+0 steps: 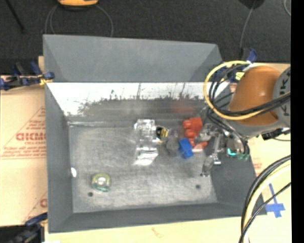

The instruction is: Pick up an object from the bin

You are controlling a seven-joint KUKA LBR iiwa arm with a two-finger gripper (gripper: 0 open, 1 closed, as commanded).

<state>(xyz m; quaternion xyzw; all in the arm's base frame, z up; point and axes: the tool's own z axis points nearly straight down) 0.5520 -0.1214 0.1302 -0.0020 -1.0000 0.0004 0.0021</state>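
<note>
A: Grey metal bin (131, 59). Where is the gripper?
B: The gripper (209, 161) is down low at the right side of the bin floor. I cannot tell if it is open or closed.
A: What is nearest to it?
B: A blue block (185, 149), just beside it. A red thing (193, 125) lies behind the block.
A: What else?
B: A clear plastic piece (146, 138) is in the middle. A round greenish thing (100, 181) sits far off, front left.
</note>
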